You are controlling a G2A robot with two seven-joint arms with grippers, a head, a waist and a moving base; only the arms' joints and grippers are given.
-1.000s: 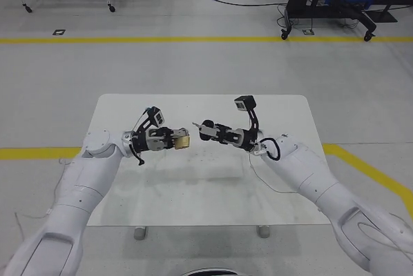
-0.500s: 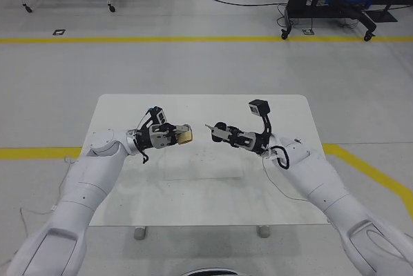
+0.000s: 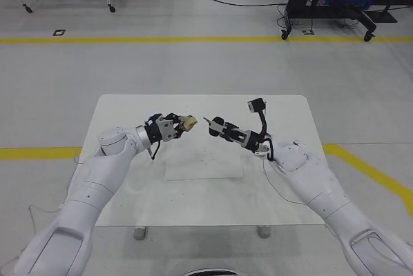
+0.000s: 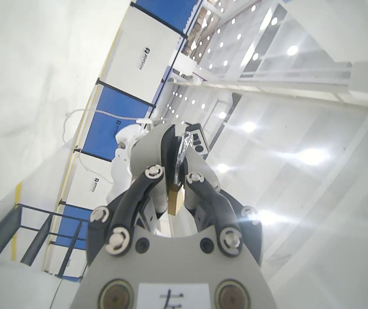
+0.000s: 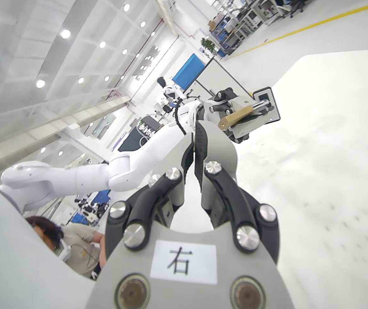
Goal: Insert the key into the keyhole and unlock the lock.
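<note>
Above the bench (image 3: pixel 275 110), the left end effector (image 3: pixel 180 125) is clamped on the brass lock (image 3: pixel 187 123) and the right end effector (image 3: pixel 213 125) pinches the key (image 3: pixel 206 121), tip facing the lock, just apart. Both have drifted toward the far edge since a second ago.

My left pincer (image 3: pixel 183 125) and right pincer (image 3: pixel 210 124) are both pinched tight, raised, tips facing each other, just apart.
</note>
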